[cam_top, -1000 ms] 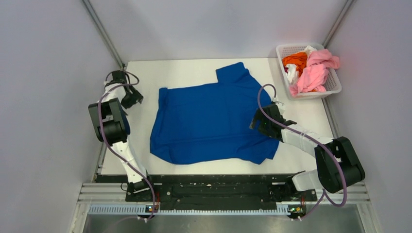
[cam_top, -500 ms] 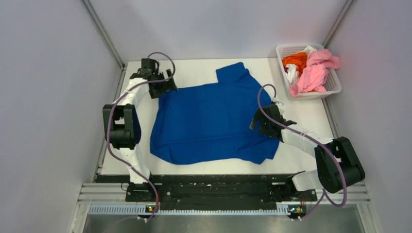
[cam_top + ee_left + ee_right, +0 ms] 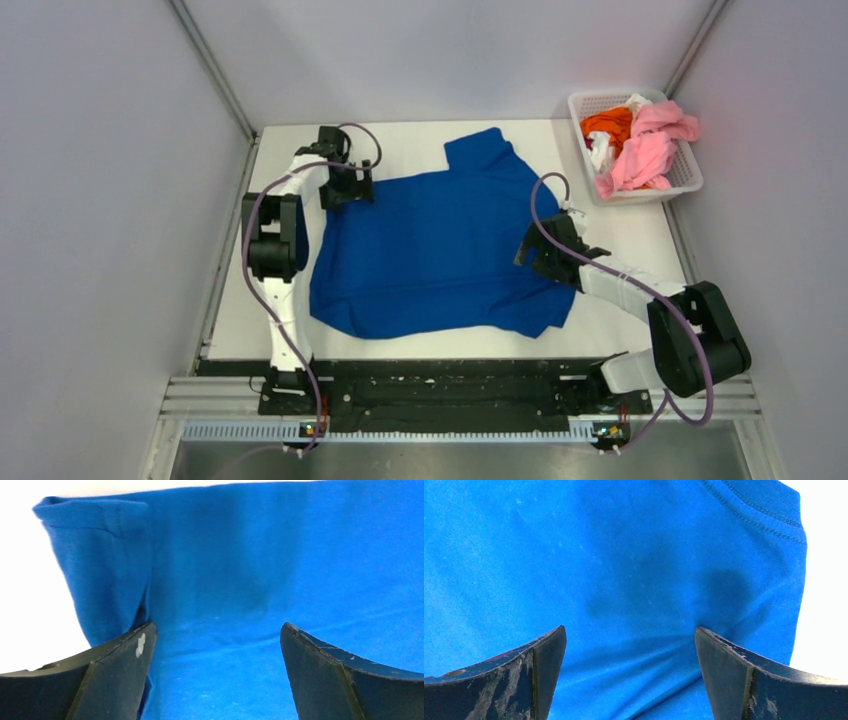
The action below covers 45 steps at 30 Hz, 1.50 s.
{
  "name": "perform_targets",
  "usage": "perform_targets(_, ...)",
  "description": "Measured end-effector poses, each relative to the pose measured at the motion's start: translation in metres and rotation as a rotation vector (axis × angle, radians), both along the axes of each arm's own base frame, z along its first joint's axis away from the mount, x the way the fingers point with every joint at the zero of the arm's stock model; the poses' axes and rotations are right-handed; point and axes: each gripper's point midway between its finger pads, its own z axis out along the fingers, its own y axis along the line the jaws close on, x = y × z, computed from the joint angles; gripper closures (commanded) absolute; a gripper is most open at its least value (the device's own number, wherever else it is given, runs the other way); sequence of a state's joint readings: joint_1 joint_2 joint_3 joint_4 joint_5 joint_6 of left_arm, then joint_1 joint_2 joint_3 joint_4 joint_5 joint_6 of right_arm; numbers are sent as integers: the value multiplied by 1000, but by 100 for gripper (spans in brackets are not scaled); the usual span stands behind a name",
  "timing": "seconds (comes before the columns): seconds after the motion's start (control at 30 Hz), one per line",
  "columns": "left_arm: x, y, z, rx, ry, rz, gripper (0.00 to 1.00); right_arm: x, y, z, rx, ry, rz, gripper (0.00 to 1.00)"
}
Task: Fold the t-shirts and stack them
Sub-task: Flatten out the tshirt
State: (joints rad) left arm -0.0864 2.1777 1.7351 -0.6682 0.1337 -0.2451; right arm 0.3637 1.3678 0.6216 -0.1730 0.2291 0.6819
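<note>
One blue t-shirt [image 3: 435, 250] lies spread flat across the middle of the white table [image 3: 400, 140]. The side facing up is plain royal blue, lightly creased. One sleeve points to the far side, and the far left corner is doubled under. One white lattice basket [image 3: 690, 182] stands at the far right corner, well apart from that shirt. It holds a heap of pink cloth [image 3: 650, 140], orange cloth [image 3: 608, 124] and white cloth [image 3: 600, 152]; the number of garments cannot be told. There are two arms. The left gripper [image 3: 352, 195] is over the shirt's far left corner, jaws spread wide and pinching nothing. The right gripper [image 3: 525, 250] is over its right edge beside a stitched hem, jaws equally wide apart and empty.
</note>
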Motion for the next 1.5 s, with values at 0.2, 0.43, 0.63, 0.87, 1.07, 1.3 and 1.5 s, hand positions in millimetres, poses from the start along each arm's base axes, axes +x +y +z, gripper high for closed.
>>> perform_targets(0.2,-1,40,-7,125,21,79,1,0,-2,0,-2,1,-10,1)
perform_targets(0.43,-8,131,-10,221,53,271,1,1,-6,0,-4,1,-22,1)
perform_targets(0.63,-16,181,-7,244,74,389,1,2,-8,0,-6,1,-27,1)
perform_targets(0.87,-31,130,18,168,48,363,1,-2,-5,3,3,6,1,1)
perform_targets(1.07,-77,43,62,67,-52,244,1,-1,2,29,19,-47,74,1)
perform_targets(1.3,-97,25,29,9,18,263,1,51,28,84,23,-191,198,1)
perform_targets(1.5,-71,25,-5,-28,81,291,1,109,45,77,-26,-194,234,1)
